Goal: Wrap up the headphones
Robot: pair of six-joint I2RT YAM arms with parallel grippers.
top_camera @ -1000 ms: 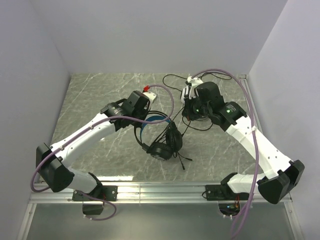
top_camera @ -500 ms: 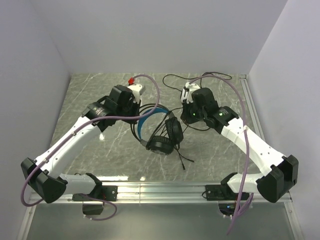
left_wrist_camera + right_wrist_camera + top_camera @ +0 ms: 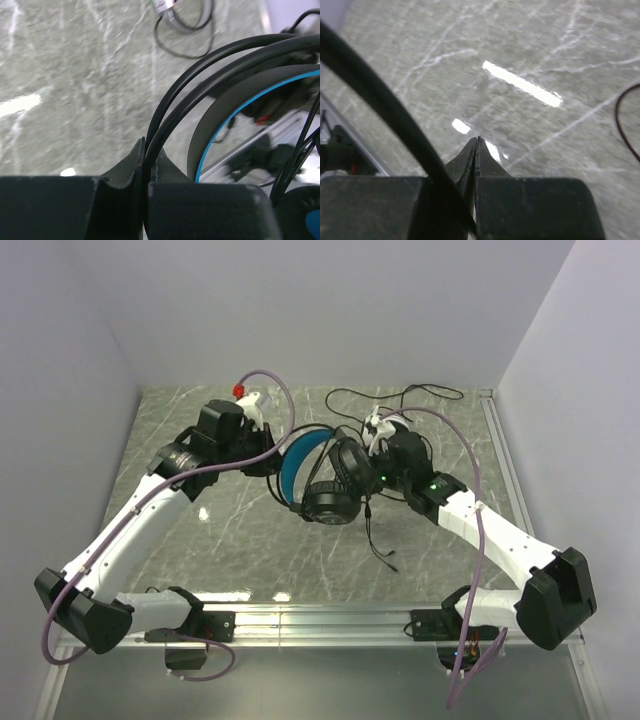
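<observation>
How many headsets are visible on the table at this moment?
1. The black headset with the blue headband is over the middle of the table, its thin wire band held in the left pincer. Another may be hidden from these views.

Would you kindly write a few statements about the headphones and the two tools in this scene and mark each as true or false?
1. The left tool is shut on a thin black hoop of the blue-banded headphones. True.
2. The blue-banded headphones lie on the marble table with nothing touching them. False: the left tool grips them by the hoop.
3. The right tool has its jaws spread wide. False: its jaws are shut, tips together.
4. A thin black cable trails from the headphones toward the near edge of the table. True.
</observation>
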